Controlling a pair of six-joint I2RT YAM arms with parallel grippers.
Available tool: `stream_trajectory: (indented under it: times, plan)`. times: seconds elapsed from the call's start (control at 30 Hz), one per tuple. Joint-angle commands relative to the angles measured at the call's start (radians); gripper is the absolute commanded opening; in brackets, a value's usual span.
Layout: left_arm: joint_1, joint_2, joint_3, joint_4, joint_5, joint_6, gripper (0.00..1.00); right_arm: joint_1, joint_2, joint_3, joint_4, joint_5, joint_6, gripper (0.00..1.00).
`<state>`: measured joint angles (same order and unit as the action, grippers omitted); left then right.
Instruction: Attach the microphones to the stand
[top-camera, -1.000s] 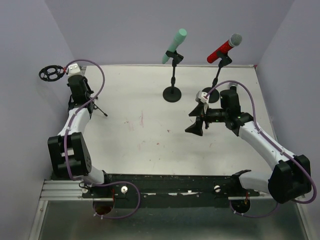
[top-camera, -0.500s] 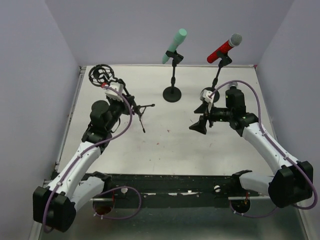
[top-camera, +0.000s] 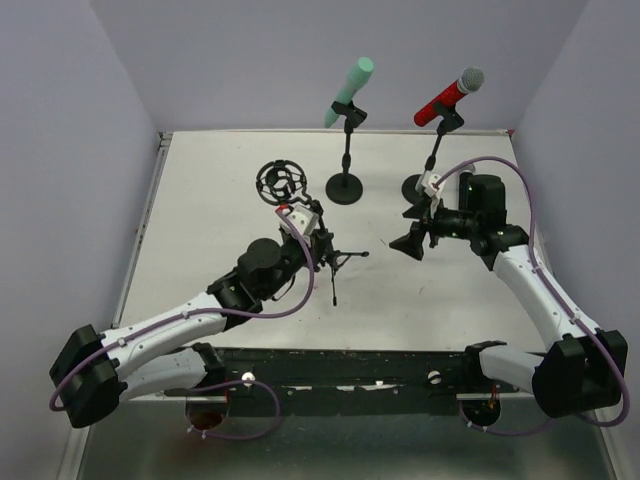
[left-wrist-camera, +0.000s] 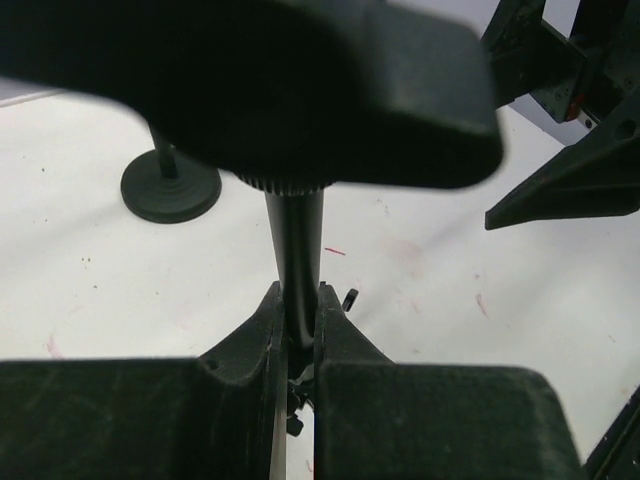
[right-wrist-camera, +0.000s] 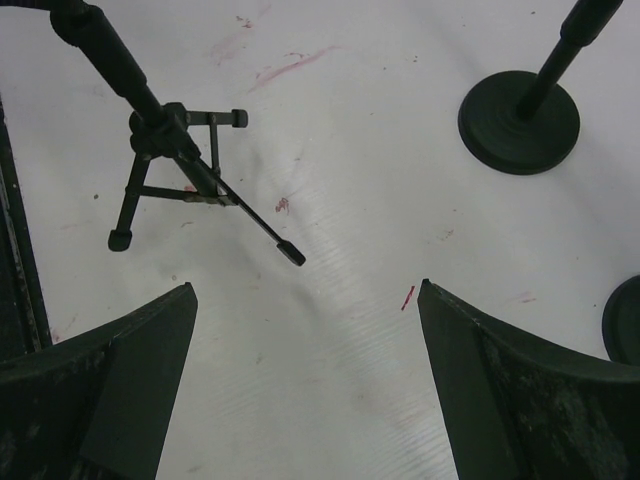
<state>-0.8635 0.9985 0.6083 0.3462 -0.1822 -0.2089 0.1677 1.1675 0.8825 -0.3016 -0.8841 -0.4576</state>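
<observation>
Clamping the stem of the tilted black metal tripod stand, the left hand may topple it on release. The right hand gapes wide, empty. The mint-green plastic microphone and the red silver-headed microphone sit clipped in far round-based stands.

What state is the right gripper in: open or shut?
Open: the right gripper shows its fingers wide apart, bare table between.
</observation>
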Motion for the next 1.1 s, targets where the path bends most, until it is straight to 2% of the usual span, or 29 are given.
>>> stream_trajectory:
  times: [0.0,0.13,0.27,0.47,0.77,0.87,1.07]
  plan:
    - [-0.113,0.073,0.031,0.201,-0.256,0.057,0.00,-0.013,-0.006,0.023,-0.024,-0.012,-0.009,1.00]
    - [-0.181,0.162,0.065,0.226,-0.341,0.081,0.00,-0.019,-0.005,0.024,-0.025,-0.012,-0.009,1.00]
    - [-0.198,0.227,0.097,0.212,-0.364,0.078,0.01,-0.023,-0.005,0.021,-0.025,-0.012,-0.009,1.00]
    - [-0.203,0.284,0.139,0.157,-0.376,0.062,0.09,-0.028,0.003,0.021,-0.024,-0.010,-0.010,1.00]
    - [-0.204,0.292,0.123,0.152,-0.384,0.031,0.36,-0.036,0.017,0.021,-0.025,-0.013,-0.009,1.00]
    - [-0.203,0.290,0.120,0.149,-0.385,0.025,0.38,-0.037,0.021,0.021,-0.025,-0.013,-0.010,1.00]
    - [-0.204,0.249,0.108,0.103,-0.361,0.005,0.64,-0.051,0.023,0.019,-0.024,-0.015,-0.009,1.00]
